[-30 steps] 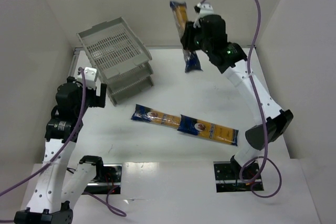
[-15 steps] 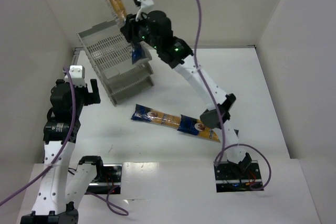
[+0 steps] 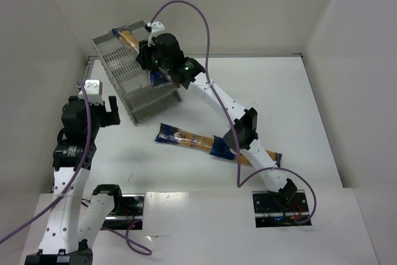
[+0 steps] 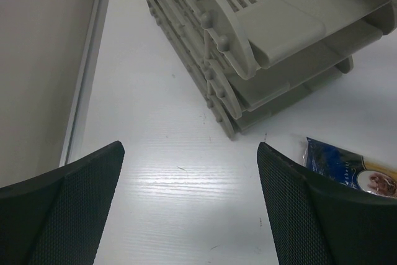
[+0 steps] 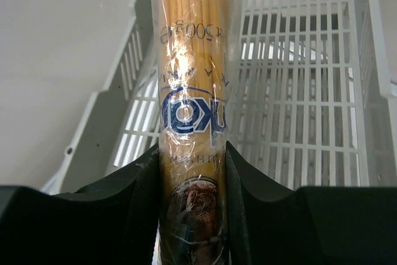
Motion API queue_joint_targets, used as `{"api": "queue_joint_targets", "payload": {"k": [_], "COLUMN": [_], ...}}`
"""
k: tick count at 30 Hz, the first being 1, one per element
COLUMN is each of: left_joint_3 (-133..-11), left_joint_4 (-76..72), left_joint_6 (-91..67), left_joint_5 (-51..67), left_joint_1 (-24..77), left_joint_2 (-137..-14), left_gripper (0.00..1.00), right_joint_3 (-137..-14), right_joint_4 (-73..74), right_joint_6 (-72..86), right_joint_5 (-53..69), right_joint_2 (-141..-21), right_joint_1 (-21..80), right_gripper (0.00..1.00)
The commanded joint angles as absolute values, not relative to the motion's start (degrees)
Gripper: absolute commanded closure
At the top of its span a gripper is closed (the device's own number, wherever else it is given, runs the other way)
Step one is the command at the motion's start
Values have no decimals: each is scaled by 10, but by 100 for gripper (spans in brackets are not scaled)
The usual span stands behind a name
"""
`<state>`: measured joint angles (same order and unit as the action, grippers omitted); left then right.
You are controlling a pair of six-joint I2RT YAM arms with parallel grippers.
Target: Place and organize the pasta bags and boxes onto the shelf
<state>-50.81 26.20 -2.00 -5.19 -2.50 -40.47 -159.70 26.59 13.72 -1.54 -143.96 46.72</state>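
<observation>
The grey three-tier shelf (image 3: 133, 76) stands at the back left; it also shows in the left wrist view (image 4: 273, 35) and the right wrist view (image 5: 298, 110). My right gripper (image 3: 151, 54) is shut on a spaghetti packet (image 3: 128, 37) and holds it over the top tray; the packet (image 5: 192, 122) sits clamped between the fingers. Two more packets lie on the table, one (image 3: 183, 136) at the middle and one (image 3: 263, 153) partly hidden under the right arm. My left gripper (image 3: 108, 111) is open and empty, left of the shelf, over bare table (image 4: 186, 178).
White walls enclose the table on three sides. A metal rail (image 4: 87, 72) runs along the left wall. A blue packet end (image 4: 347, 169) shows beside the left gripper's right finger. The right arm stretches across the middle of the table.
My right arm has swung left from the back middle with the packet and lowered it onto the shelf's top tray. The left arm has shifted slightly.
</observation>
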Motion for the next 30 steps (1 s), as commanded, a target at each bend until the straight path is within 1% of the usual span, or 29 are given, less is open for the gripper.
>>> {"api": "queue_joint_targets", "payload": {"k": [1, 3, 4, 5, 7, 11, 13, 15, 16, 17, 18, 19, 20, 21, 22, 23, 24, 25, 26, 28, 30], "left_joint_3": [-503, -503, -498, -497, -497, -492, -492, -492, -492, -492, -492, -492, -492, -492, -492, -492, -492, -486, -486, -486, -481], "left_joint_4": [254, 254, 254, 254, 254, 254, 254, 254, 254, 254, 254, 254, 254, 254, 254, 254, 254, 254, 254, 254, 249], "left_joint_6": [-31, -31, -26, -25, -25, -25, -25, -25, -25, -25, -25, -25, -25, -25, -25, -25, -25, -25, -25, -25, -32], "left_joint_5": [-43, -43, -43, -43, -43, -43, -43, -43, -43, -43, -43, -43, -43, -43, -43, -43, -43, -38, -38, -32, -32], "left_joint_1": [-29, -29, -34, -34, -34, -34, -34, -34, -34, -34, -34, -34, -34, -34, -34, -34, -39, -40, -40, -40, -40], "left_joint_2": [-386, -380, -380, -380, -380, -374, -374, -374, -368, -368, -368, -363, -363, -363, -358, -358, -358, -358, -358, -358, -358], "left_gripper": [5, 5, 5, 5, 5, 5, 5, 5, 5, 5, 5, 5, 5, 5, 5, 5, 5, 5, 5, 5, 5], "right_joint_3": [-1654, -1654, -1654, -1654, -1654, -1671, -1678, -1673, -1663, -1619, -1587, -1551, -1460, -1402, -1337, -1206, -1145, -1094, -1022, -993, -972], "right_joint_4": [128, 128, 128, 128, 128, 142, 171, 198, 209, 226, 231, 236, 236, 226, 210, 190, 145, 129, 122, 147, 169], "right_joint_6": [163, 163, 163, 168, 168, 156, 138, 118, 106, 81, 69, 57, 41, 41, 36, 36, 43, 49, 49, 61, 66], "right_joint_5": [-20, -25, -25, -32, -32, -42, -50, -67, -74, -81, -87, -94, -94, -94, -83, -77, -77, -72, -72, -78, -60], "right_joint_2": [-1425, -1430, -1436, -1436, -1436, -1420, -1398, -1373, -1358, -1318, -1296, -1272, -1247, -1189, -1154, -1119, -1050, -1020, -995, -959, -959], "right_joint_1": [478, 478, 478, 478, 478, 483, 489, 497, 497, 504, 504, 511, 518, 519, 519, 519, 519, 519, 519, 519, 519], "right_gripper": [80, 63, 35, 23, 10, 2, 1, 8, 14, 20, 38, 48, 57, 65, 79, 85, 91, 99, 99, 99, 99]}}
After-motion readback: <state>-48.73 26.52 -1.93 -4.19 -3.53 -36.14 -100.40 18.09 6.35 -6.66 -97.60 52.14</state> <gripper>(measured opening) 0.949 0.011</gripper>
